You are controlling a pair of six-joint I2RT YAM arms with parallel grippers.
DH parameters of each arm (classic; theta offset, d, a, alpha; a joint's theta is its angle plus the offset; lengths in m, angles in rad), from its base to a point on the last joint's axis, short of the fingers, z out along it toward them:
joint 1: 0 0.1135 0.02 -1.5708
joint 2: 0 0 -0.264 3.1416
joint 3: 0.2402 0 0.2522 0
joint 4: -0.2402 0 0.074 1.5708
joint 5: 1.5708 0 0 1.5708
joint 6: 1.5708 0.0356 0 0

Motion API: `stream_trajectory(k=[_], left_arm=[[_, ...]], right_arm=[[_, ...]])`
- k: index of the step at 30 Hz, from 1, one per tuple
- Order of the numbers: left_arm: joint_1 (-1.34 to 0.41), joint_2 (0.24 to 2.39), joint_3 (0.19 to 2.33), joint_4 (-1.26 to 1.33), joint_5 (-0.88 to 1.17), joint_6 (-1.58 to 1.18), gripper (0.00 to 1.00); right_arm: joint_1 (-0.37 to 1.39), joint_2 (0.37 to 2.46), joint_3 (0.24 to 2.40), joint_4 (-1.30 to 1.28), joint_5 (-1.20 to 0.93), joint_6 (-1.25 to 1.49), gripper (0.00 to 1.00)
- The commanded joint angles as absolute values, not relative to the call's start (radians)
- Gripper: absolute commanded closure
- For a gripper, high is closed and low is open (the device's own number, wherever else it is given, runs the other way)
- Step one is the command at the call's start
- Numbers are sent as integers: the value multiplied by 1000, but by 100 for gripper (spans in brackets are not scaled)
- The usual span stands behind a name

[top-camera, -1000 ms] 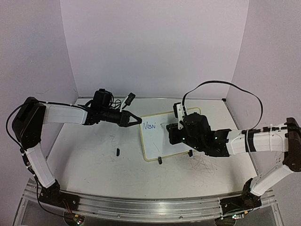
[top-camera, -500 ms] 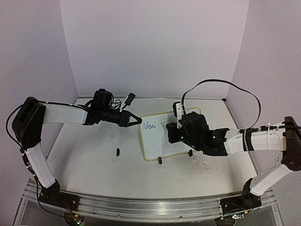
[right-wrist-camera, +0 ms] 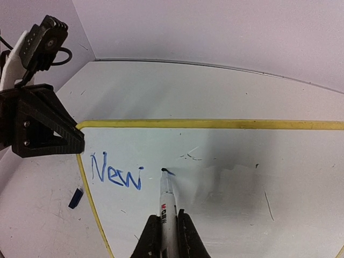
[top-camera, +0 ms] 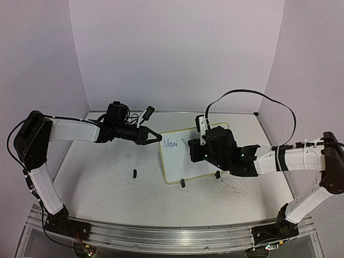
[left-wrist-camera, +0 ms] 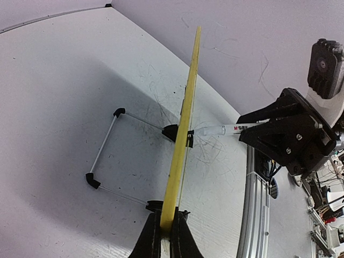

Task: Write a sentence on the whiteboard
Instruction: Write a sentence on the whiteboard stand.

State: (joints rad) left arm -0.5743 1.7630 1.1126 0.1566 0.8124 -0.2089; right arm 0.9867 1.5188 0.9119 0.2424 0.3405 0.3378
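overhead and wrist views, writing under way. the worktop [top-camera: 97, 183] carries the whiteboard [top-camera: 180, 166] right of centre, toward its far edge, propped at a tilt on black feet. the left gripper [left-wrist-camera: 165, 236] has its jaws pinched on the board's cream frame at the far left corner. the right gripper [right-wrist-camera: 164, 228] has its jaws narrow around a marker [right-wrist-camera: 167, 199], whose tip appears to touch the board just right of the sentence [right-wrist-camera: 117, 174], so far only the blue word "new". a small dark cap [top-camera: 134, 172] lies on the worktop left of the board. judged step: starting the second word. the next stroke calls for light, even tip pressure travelling rightward against the left gripper's hold.
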Motion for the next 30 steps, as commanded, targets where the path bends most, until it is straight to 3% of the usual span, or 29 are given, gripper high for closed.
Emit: stream_trajectory(k=[1,30], left_arm=[[-572,1782,1115,94,795,-198,100],[-573,1780,1115,94,797,-201,100]], right_arm=[[981,1534,941,243,319,336,100],[983,1494,906,232,381,374,100]])
